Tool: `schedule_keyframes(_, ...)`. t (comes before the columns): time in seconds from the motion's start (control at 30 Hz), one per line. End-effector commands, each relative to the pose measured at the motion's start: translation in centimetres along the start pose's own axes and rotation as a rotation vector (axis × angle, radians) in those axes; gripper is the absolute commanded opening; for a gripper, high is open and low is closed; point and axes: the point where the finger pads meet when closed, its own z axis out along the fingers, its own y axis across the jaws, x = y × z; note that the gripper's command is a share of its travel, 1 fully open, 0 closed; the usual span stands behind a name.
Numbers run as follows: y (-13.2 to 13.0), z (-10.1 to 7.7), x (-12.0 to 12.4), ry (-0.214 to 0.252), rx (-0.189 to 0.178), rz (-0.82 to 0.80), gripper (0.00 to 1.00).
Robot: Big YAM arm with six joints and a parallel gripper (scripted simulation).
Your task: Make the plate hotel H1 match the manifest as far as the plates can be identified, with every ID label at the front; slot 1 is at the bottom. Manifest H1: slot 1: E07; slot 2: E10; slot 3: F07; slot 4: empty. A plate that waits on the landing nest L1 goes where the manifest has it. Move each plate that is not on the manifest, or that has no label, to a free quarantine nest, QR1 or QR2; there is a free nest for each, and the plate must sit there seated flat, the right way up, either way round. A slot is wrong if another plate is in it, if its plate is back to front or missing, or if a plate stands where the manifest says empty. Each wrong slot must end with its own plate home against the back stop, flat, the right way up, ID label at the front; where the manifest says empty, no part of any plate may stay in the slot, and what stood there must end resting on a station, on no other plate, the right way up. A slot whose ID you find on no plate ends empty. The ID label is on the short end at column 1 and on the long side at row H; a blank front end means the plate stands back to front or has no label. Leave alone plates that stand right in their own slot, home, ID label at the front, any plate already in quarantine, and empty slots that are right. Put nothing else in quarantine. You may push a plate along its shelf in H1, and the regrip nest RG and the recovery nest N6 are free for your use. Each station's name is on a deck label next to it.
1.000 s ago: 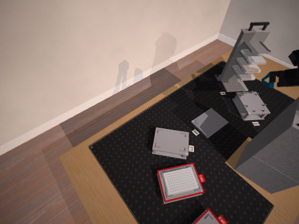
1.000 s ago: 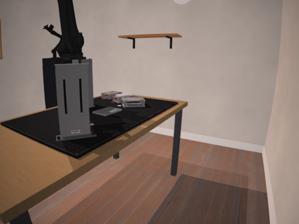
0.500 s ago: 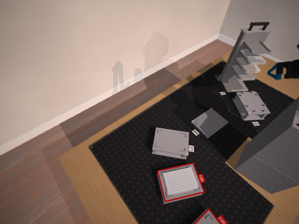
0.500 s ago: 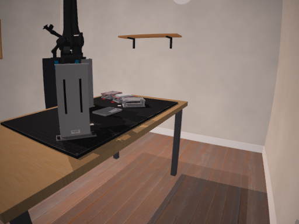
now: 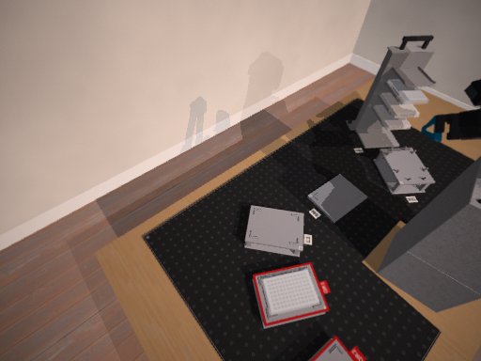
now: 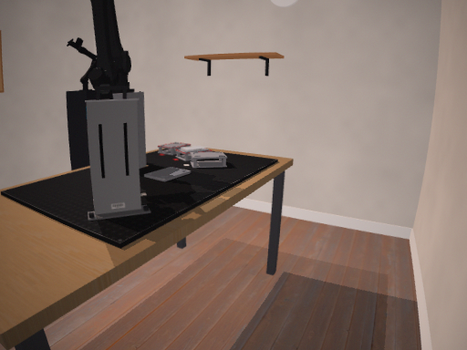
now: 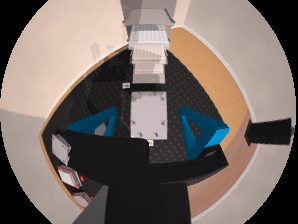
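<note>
The plate hotel H1 point(image 5: 392, 94) stands at the far right of the black mat. Three pale plates sit on its shelves, an upper one point(image 5: 410, 95), a middle one point(image 5: 400, 110) and a lower one point(image 5: 394, 123). The lowest shelf looks bare. No labels are readable. My gripper point(image 5: 432, 128), with blue fingers, is open and empty, hovering in front of the hotel above the deck. In the wrist view the gripper point(image 7: 149, 129) straddles the grey landing nest point(image 7: 148, 115) from above, with the hotel point(image 7: 148, 26) straight ahead. The landing nest point(image 5: 404, 170) shows only corner guides on its top.
A flat grey slab point(image 5: 337, 196) and a grey nest point(image 5: 274, 230) lie mid-mat. A red-framed quarantine nest point(image 5: 290, 293) holds a white well plate; a second red nest point(image 5: 335, 352) is at the bottom edge. A large grey block point(image 5: 437, 254) stands at the right.
</note>
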Motion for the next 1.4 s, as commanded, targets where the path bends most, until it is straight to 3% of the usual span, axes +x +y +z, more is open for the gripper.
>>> schedule_keyframes(0.0, -0.7, 0.7, 0.0, -0.027, 0.017, -0.008, 1.00)
schedule_keyframes(1.37, -0.2, 4.0, -4.2, -0.031, 0.005, -0.005, 1.00)
